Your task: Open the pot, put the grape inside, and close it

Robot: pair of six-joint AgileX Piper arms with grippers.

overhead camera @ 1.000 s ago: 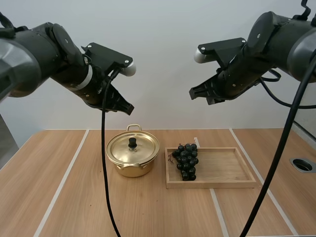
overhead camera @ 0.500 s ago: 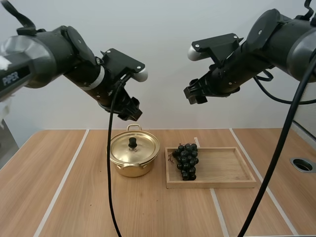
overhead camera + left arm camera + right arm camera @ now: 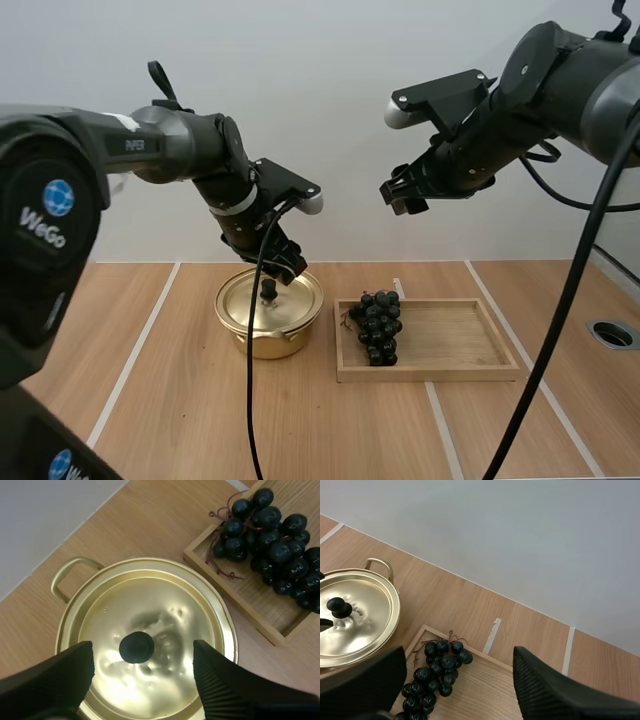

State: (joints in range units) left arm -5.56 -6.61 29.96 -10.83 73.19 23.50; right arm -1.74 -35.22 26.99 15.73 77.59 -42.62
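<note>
Left gripper [image 3: 142,654] hangs spread over lid knob [image 3: 136,647], grapes [image 3: 272,545] in tray [image 3: 250,611] alongside.

We see a gold-coloured pot [image 3: 262,346] standing upright just beside one short end of the wooden tray [image 3: 450,372], with a narrow gap between them. Its lid [image 3: 292,300] sits closed and level on the rim, shiny and slightly dented, with a small black knob [image 3: 268,289] at its centre. The bunch of dark grapes [image 3: 377,326] lies inside the tray, at the end nearest the pot, its reddish stems pointing towards the pot.
</note>
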